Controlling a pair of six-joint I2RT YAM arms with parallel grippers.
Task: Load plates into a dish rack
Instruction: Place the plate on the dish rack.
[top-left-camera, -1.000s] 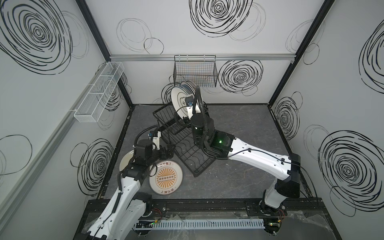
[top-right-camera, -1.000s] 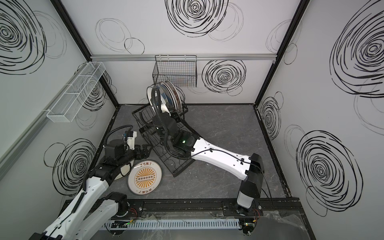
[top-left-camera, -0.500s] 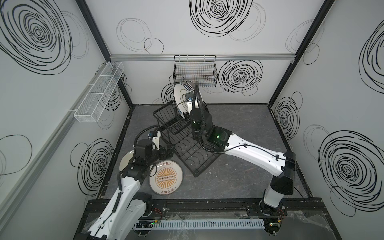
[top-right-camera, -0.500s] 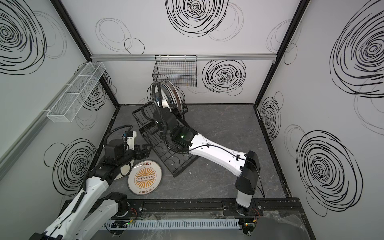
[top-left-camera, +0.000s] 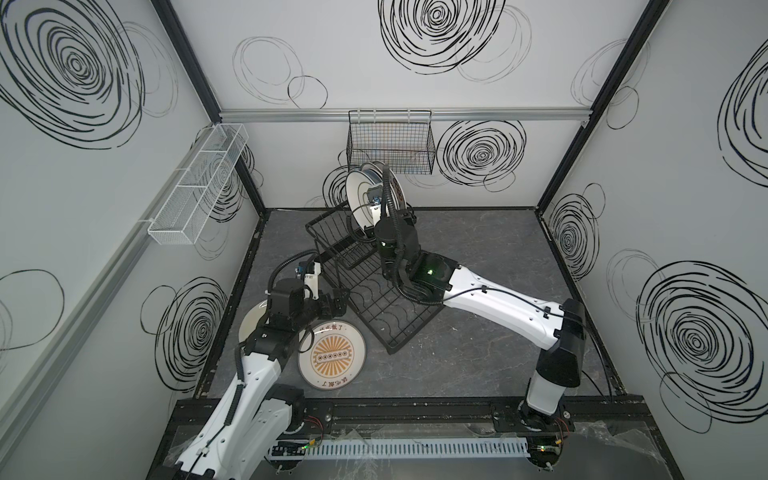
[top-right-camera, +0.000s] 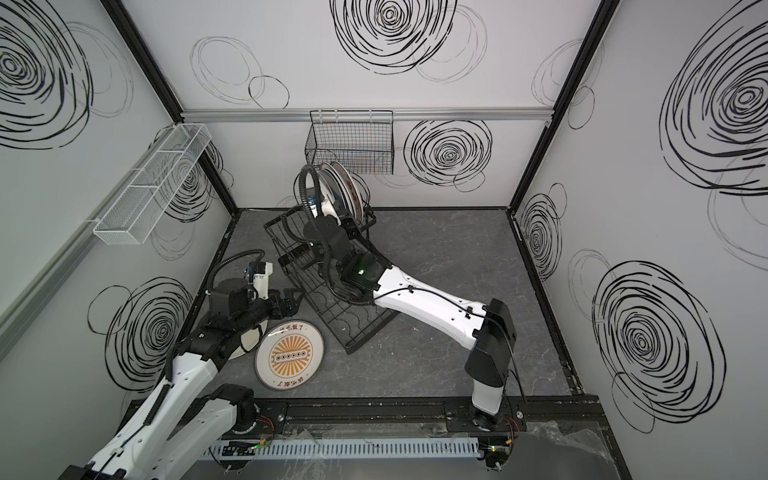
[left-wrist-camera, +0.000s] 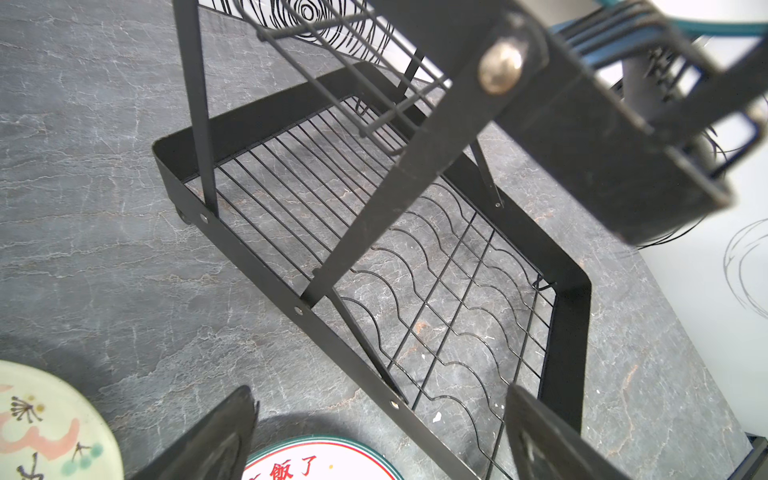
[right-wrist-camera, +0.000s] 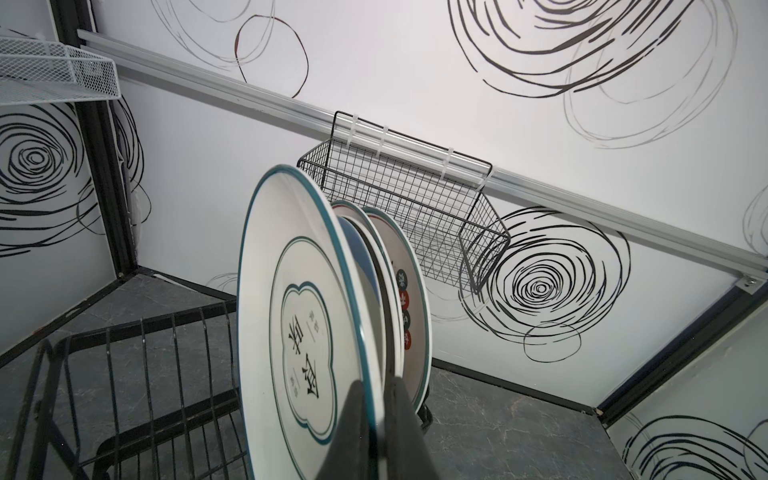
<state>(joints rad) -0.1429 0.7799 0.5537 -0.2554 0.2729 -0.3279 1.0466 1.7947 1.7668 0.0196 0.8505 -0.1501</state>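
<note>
The black wire dish rack (top-left-camera: 390, 350) stands slantwise on the grey floor, and its raised upper basket (right-wrist-camera: 137, 332) holds several plates (right-wrist-camera: 409, 291) on edge at the back. My right gripper (right-wrist-camera: 376, 388) is shut on the rim of a white plate with a teal rim and emblem (right-wrist-camera: 291, 299), held upright right beside them. It shows in both top views (top-left-camera: 360, 195) (top-right-camera: 332, 199). An orange sunburst plate (top-left-camera: 332, 356) lies flat in front of the rack. A cream plate (left-wrist-camera: 50, 419) lies partly under my left arm. My left gripper (left-wrist-camera: 378, 399) hangs open at the rack's lower tray edge (left-wrist-camera: 266, 274), holding nothing.
A black mesh basket (top-left-camera: 390, 145) hangs on the back wall just above the racked plates. A white mesh tray (top-left-camera: 199, 191) is fixed to the left wall. Walls close in three sides. Bare grey floor (top-left-camera: 478, 232) lies right of the rack.
My right arm has reached a little farther back with the emblem plate, bringing it closer to the standing plates. The left arm has not moved.
</note>
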